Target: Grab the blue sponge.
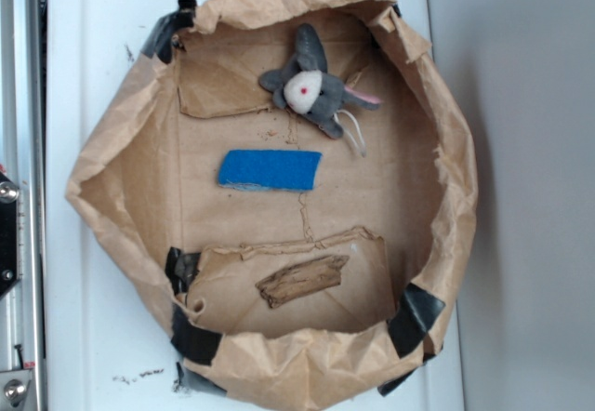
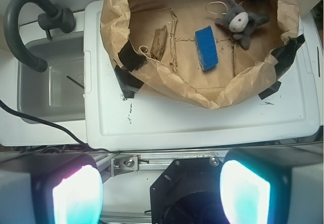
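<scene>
1. Exterior: the blue sponge point(image 1: 271, 170) lies flat mid-floor in the paper bag point(image 1: 112, 165), below the plush toy point(image 1: 314, 83), above the wood piece point(image 1: 302, 280).
2. Wrist: the pincer point(image 2: 159, 193) gapes wide, empty, well short of the blue sponge point(image 2: 206, 47), likely lining up an approach.

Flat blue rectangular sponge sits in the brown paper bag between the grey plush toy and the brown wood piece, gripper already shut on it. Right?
Not quite. The placement holds: the flat blue rectangular sponge lies between the grey plush toy and the brown wood piece. But the wrist view shows the gripper open, far back from the brown paper bag, holding nothing.
</scene>
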